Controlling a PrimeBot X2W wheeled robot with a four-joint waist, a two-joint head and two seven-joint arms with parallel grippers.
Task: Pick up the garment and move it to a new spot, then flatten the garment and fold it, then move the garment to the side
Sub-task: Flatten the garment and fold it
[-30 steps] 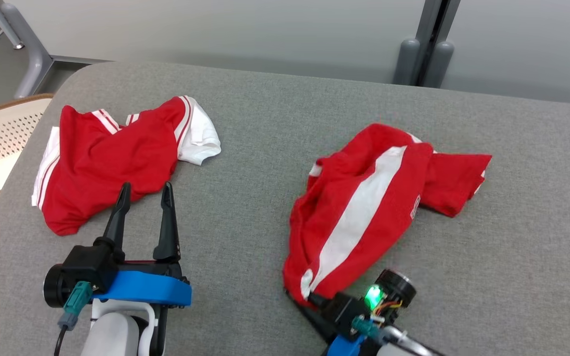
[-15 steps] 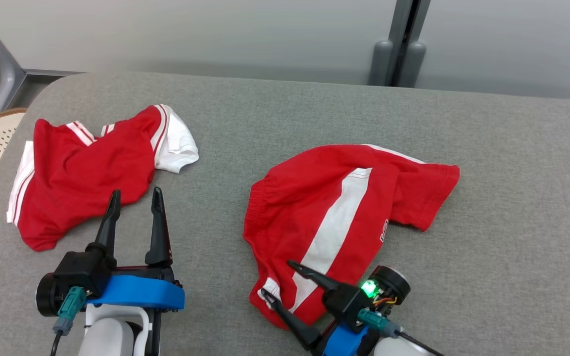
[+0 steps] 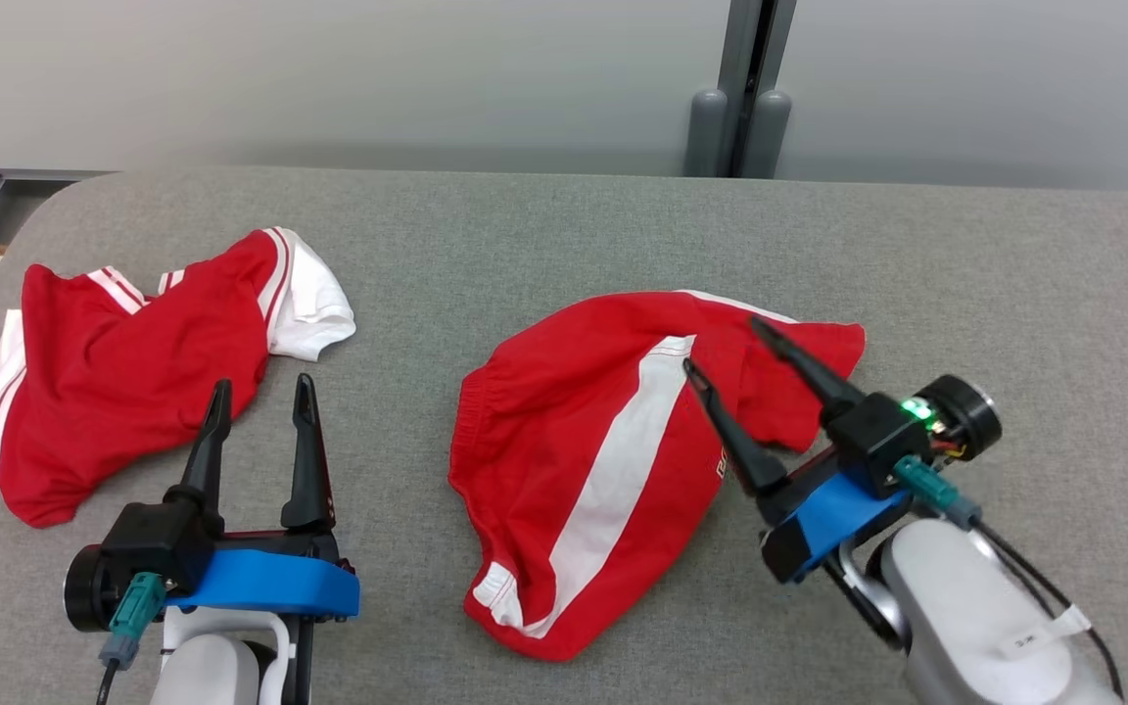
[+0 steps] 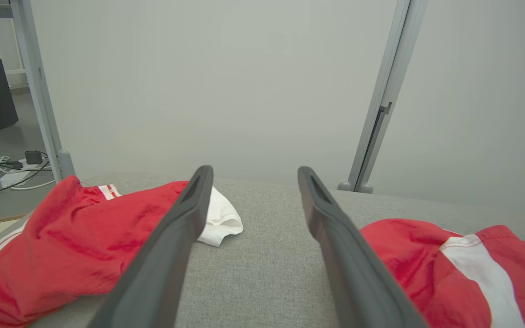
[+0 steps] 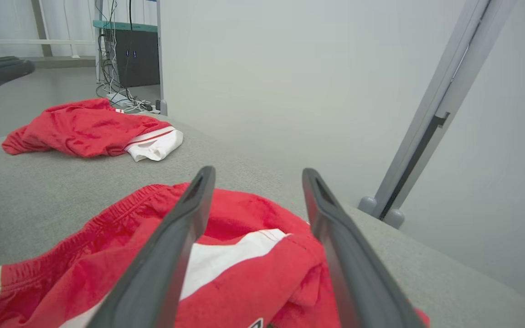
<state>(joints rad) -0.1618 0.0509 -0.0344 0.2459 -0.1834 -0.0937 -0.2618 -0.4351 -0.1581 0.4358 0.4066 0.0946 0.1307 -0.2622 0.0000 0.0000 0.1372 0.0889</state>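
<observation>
1. The right gripper (image 3: 723,345), clamped on the near hem of the shorts (image 3: 564,441) a second ago, is now standing with its fingers wide apart, holding nothing.
2. That gripper is leaving the hem and is now hovering over the rumpled leg at the right edge of the shorts.
3. The shorts, bunched into a ridge a second ago, are now lying loose in the middle of the tabletop (image 3: 525,235). They are spreading wider, with the waistband to the left and the white stripe running slantwise. The right leg is still doubling over on itself.
4. The left gripper (image 3: 262,384) is staying where it was, fingers apart and empty. It is just beside the shirt (image 3: 133,392) on the left and well apart from the shorts.
5. The head camera is turning right, so everything is sliding left in its view, while the shirt itself is lying as before.
6. The move to a new spot is looking done, and the flattening seems to be starting. The right leg probably needs pulling out first, and folding and setting aside are not yet begun.
</observation>
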